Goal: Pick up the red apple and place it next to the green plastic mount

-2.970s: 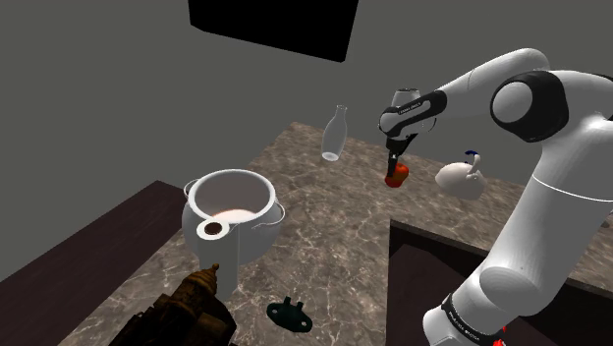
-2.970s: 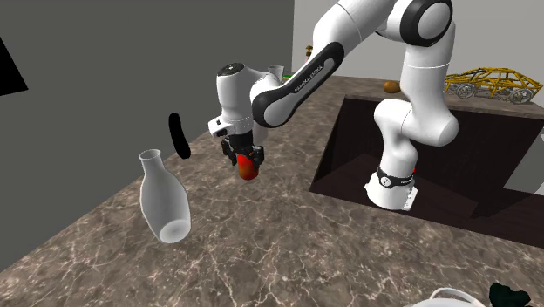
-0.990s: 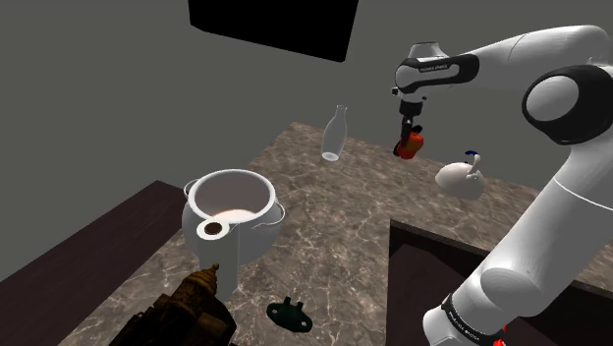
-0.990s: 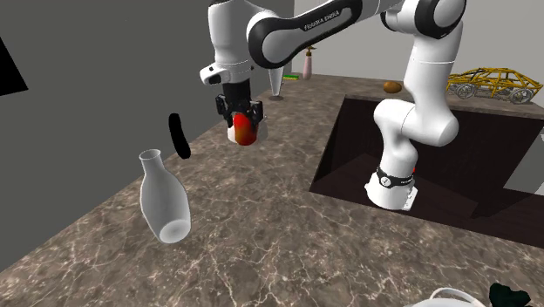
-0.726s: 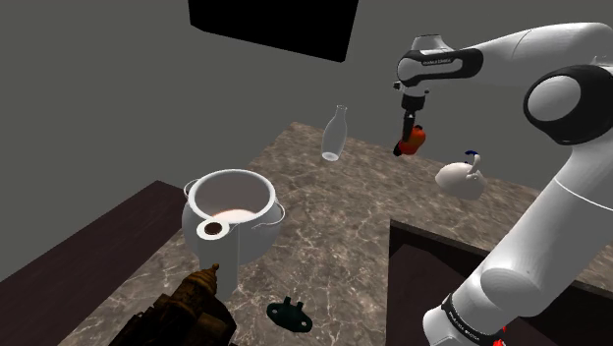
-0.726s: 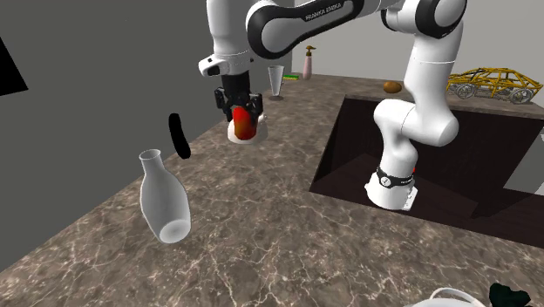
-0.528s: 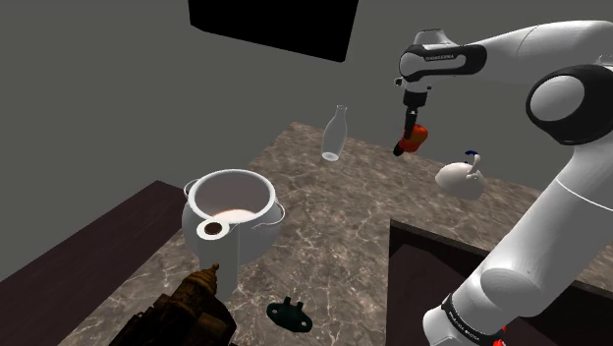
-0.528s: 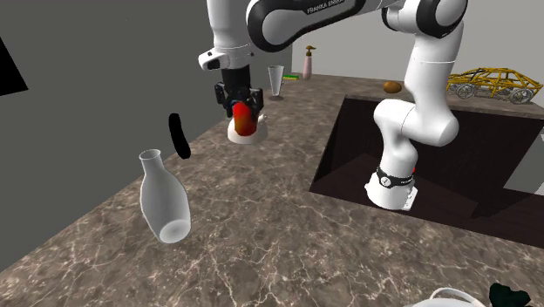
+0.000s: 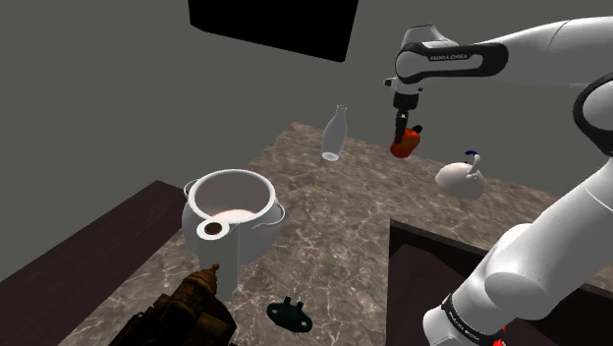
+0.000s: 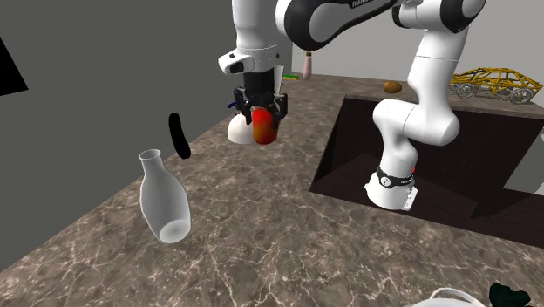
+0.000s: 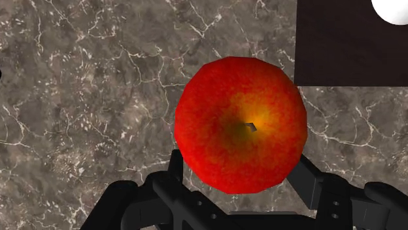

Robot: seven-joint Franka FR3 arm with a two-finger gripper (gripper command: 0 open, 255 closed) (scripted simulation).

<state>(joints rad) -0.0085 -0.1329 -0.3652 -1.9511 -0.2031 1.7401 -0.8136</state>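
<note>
The red apple [image 9: 404, 144] hangs high above the marble counter [image 9: 334, 211], clasped between the black fingers of my gripper [image 9: 403, 137], which is shut on it. In the second exterior view the apple [image 10: 264, 126] sits under the gripper [image 10: 262, 113], in front of a white round vessel. In the wrist view the apple [image 11: 240, 124] shows its stem end, with the gripper [image 11: 240, 173] holding its two sides. The dark green mount [image 9: 288, 314] lies flat near the counter's front edge, far from the apple; part of the mount [image 10: 513, 295] shows in the second exterior view.
A white pot [image 9: 232, 206] stands at the shoulder view's left, a clear bottle [image 9: 334, 135] at the back, a white round vessel [image 9: 460, 179] at the right. A brown ornate object [image 9: 182, 310] sits beside the mount. A dark recess [image 9: 472, 260] holds the stand.
The gripper has lifted the apple well above the counter. In the last second it carried the apple a little toward the second exterior view's right.
</note>
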